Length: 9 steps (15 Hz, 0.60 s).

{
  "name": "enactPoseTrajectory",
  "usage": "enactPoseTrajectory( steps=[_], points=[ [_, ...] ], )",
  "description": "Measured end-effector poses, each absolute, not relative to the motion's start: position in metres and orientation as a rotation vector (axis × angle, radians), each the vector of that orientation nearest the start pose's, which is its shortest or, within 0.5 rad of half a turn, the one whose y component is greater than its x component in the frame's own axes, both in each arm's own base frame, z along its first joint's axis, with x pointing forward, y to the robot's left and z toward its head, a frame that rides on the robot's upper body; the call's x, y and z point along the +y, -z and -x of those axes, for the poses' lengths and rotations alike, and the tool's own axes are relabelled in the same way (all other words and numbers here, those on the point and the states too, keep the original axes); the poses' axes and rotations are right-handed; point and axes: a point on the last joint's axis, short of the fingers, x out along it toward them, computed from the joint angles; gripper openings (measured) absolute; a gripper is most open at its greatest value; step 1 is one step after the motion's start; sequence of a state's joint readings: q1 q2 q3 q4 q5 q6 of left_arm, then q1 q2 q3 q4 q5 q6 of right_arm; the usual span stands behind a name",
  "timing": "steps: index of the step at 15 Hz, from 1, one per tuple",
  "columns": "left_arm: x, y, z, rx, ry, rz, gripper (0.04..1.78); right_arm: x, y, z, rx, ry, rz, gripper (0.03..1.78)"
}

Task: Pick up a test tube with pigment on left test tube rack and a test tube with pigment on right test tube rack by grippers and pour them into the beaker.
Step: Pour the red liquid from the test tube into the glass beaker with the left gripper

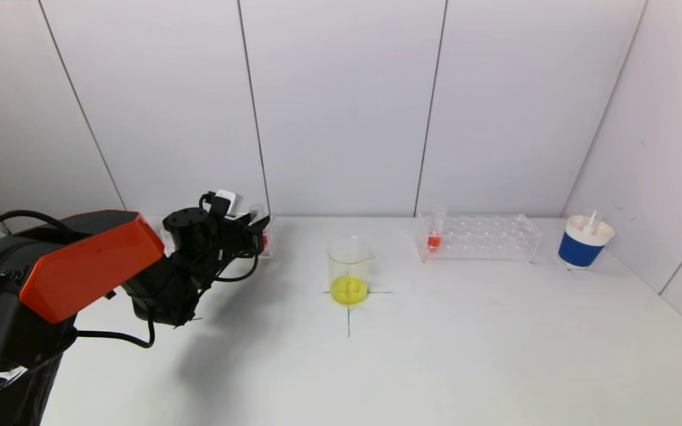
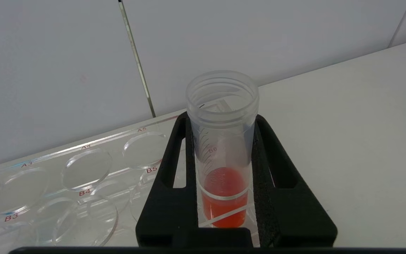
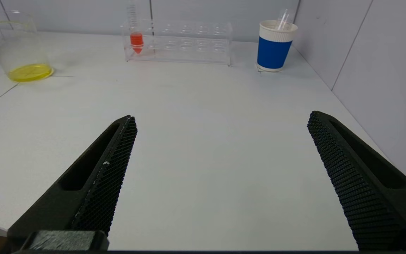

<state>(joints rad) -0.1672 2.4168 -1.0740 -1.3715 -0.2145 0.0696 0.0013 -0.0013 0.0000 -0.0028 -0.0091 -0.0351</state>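
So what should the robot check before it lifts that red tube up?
1. Left gripper fingers on both sides of the left test tube: ok.
2. Squeezing it firmly: cannot tell.
3. Tube upright in the left rack: ok.
4. Beaker standing on its cross mark, yellow liquid inside: ok.
5. Right gripper open, far from the right test tube: ok.

The left arm (image 1: 157,278) is black with a glossy orange-red cover on its forearm, and black cables loop beside the wrist, where a small white block sits. Each gripper has two black tapered fingers (image 3: 97,187) with slotted sides and dimpled inner pads.
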Motion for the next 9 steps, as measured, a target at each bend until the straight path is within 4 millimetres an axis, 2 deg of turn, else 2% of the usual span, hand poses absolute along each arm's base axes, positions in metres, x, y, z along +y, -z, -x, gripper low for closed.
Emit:
enactPoseTrajectory(
  steps=[5, 9],
  points=[
    [-0.0779, -0.0497, -0.4325, -0.044, 0.380, -0.070, 0.45, -0.0002, -0.0758, 0.0229, -0.004, 0.008, 0.035, 1.76],
    [-0.0777, -0.0581, -0.4317, -0.064, 0.377, -0.071, 0.45, -0.0002, -0.0758, 0.0229, -0.004, 0.008, 0.035, 1.76]
  ],
)
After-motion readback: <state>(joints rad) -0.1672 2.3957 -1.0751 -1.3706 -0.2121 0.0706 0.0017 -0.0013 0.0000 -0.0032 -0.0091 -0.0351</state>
